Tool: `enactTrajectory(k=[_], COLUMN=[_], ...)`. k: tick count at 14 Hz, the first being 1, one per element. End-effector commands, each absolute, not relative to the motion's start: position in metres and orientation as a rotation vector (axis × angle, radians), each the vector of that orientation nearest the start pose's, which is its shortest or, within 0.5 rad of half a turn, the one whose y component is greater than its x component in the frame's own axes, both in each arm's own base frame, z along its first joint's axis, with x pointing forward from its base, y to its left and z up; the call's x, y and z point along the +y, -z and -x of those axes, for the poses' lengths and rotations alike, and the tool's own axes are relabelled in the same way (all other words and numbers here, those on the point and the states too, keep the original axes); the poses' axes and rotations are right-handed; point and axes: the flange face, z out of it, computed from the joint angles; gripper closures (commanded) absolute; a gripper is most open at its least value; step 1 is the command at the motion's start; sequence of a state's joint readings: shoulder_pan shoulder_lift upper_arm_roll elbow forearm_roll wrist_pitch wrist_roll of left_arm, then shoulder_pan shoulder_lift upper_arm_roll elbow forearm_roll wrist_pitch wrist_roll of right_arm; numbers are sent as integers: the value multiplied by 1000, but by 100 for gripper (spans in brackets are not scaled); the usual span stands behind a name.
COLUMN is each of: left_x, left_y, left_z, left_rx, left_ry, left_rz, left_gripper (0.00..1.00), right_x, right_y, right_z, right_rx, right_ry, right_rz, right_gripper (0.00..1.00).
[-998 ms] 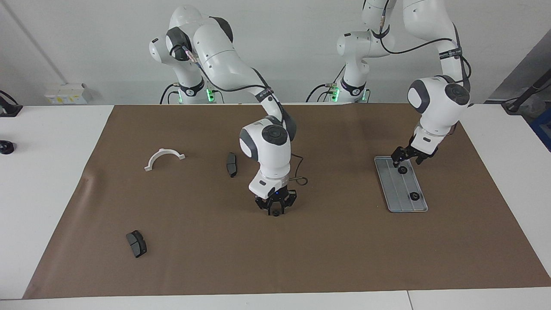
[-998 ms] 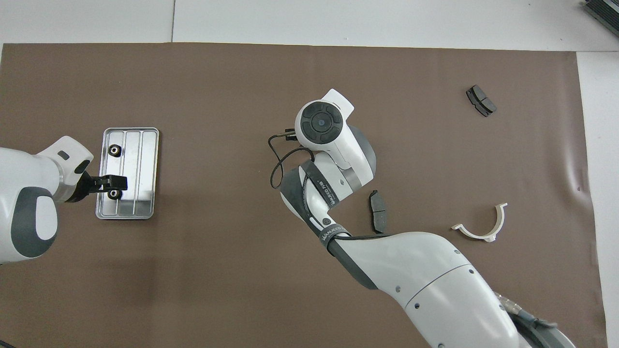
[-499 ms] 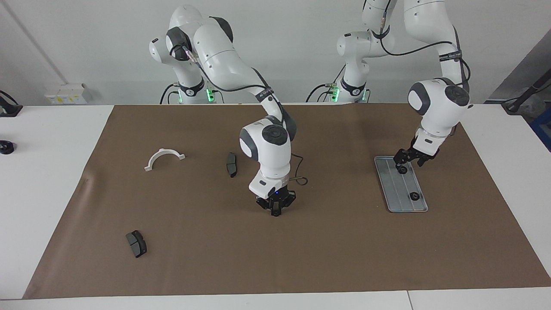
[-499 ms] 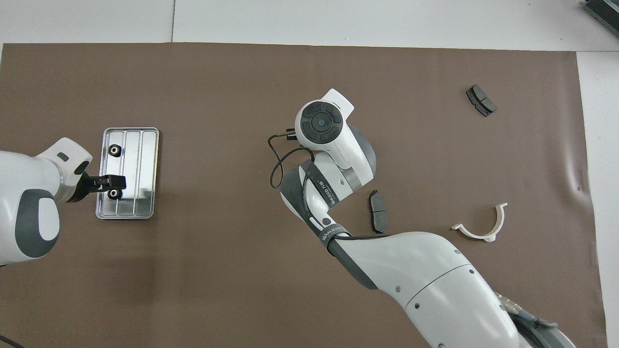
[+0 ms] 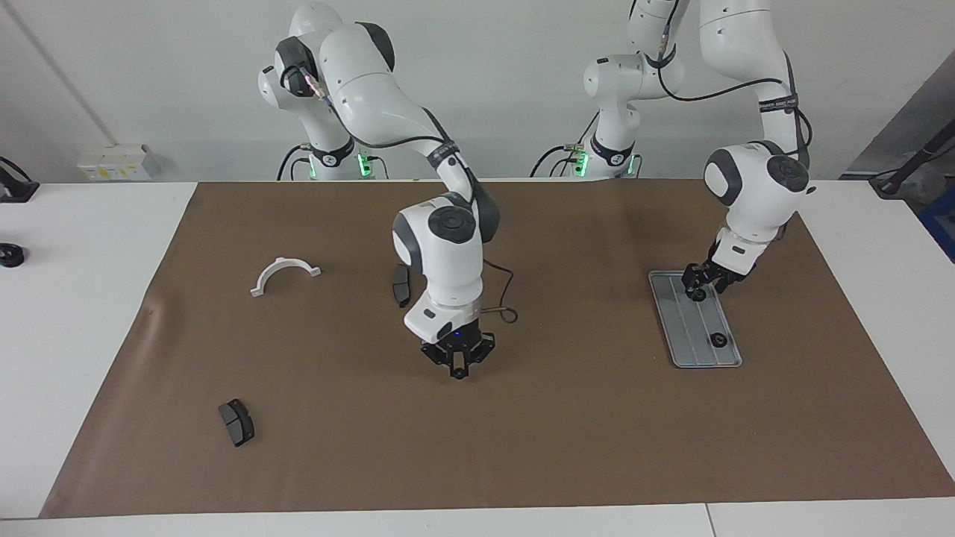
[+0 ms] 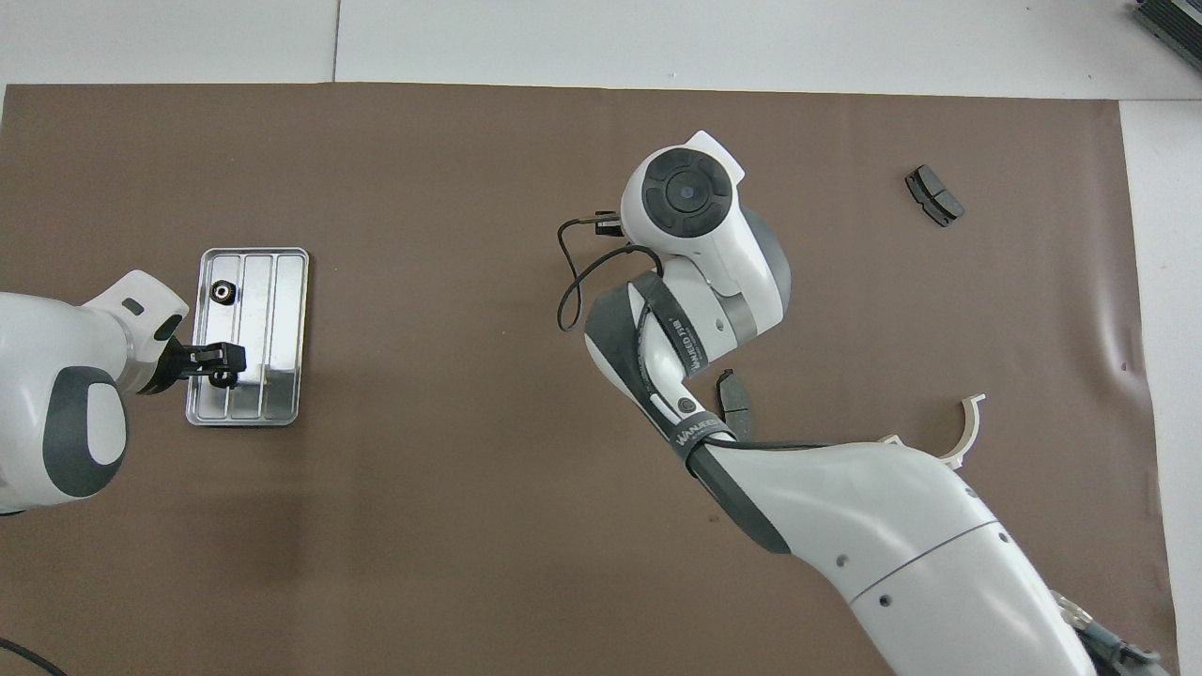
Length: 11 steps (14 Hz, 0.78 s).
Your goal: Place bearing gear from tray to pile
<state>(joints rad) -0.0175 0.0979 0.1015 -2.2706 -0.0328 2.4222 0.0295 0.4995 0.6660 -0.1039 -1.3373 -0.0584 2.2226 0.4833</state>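
Observation:
The silver tray (image 5: 690, 335) (image 6: 272, 310) lies toward the left arm's end of the brown mat. One bearing gear (image 5: 718, 341) (image 6: 223, 290) sits at its end farther from the robots. My left gripper (image 5: 700, 287) (image 6: 222, 364) is down at a second bearing gear (image 5: 698, 296) (image 6: 223, 379) at the nearer end. My right gripper (image 5: 456, 369) hangs just above the middle of the mat, shut on a small dark bearing gear; the overhead view hides it under its own wrist. The pile is a white half-ring bracket (image 5: 283, 272) (image 6: 967, 437) and two brake pads (image 5: 236, 421) (image 5: 401, 283).
The brake pads (image 6: 933, 195) (image 6: 732, 404) and the bracket lie spread out toward the right arm's end of the mat. The right arm's forearm covers part of the bracket in the overhead view. A black cable loops beside the right wrist.
My right gripper has closed, risen a little and moved toward the pile with the gear. My left gripper has shifted slightly at the tray's nearer gear.

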Motion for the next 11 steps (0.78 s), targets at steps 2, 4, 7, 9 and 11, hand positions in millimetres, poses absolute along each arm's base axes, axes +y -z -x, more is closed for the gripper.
enactTrajectory(k=[2, 4, 7, 9, 11], left_x=[47, 47, 48, 53, 54], left_y=[-309, -306, -301, -297, -295], left_z=[-531, -531, -532, -533, -533], left_rx=[-101, -101, -101, -115, -117], left_ry=[99, 92, 104, 116, 109], left_rz=[3134, 3134, 3132, 3129, 3129], left_gripper=[28, 29, 32, 32, 34], right_x=[206, 159, 111, 95, 85], right_y=[-396, -388, -372, -355, -334], right_z=[-678, -677, -688, -694, -694], right_rx=[-17, -48, -55, -36, -20], right_ry=[332, 304, 349, 341, 324], right_rz=[3149, 3167, 3149, 3127, 3129], right_gripper=[100, 100, 100, 100, 100])
